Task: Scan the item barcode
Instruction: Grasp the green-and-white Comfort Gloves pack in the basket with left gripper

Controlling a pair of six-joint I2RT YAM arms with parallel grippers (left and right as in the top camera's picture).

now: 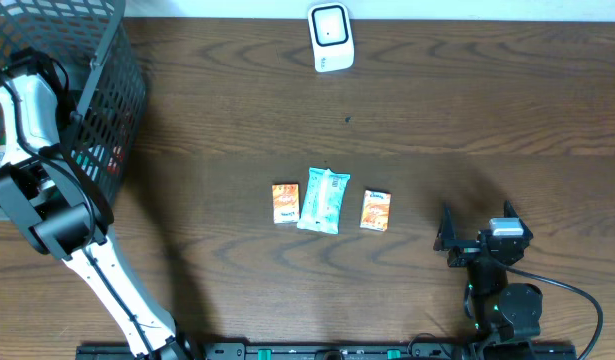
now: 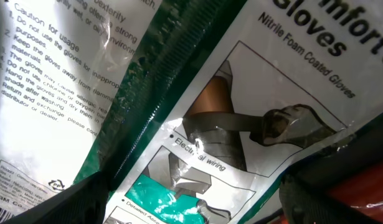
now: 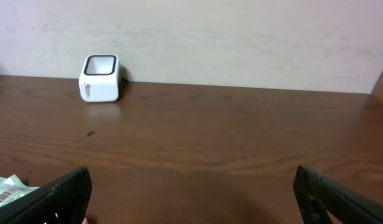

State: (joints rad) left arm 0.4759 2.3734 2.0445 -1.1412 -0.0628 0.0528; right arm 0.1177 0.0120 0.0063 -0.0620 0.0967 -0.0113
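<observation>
Up at the upper left, the left gripper [image 2: 197,205] is spread wide over a white-and-green plastic glove pack [image 2: 272,93] inside the black mesh basket [image 1: 107,90]. Lower right, the right gripper [image 3: 191,199] is spread wide too, holding nothing.

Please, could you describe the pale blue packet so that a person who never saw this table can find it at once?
Start from the brown wooden table and look near its middle, where three small packets lie in a short row. The pale blue packet is the centre one, between two orange packets. It alone is blue and white, and it is longer than its neighbours.
</observation>
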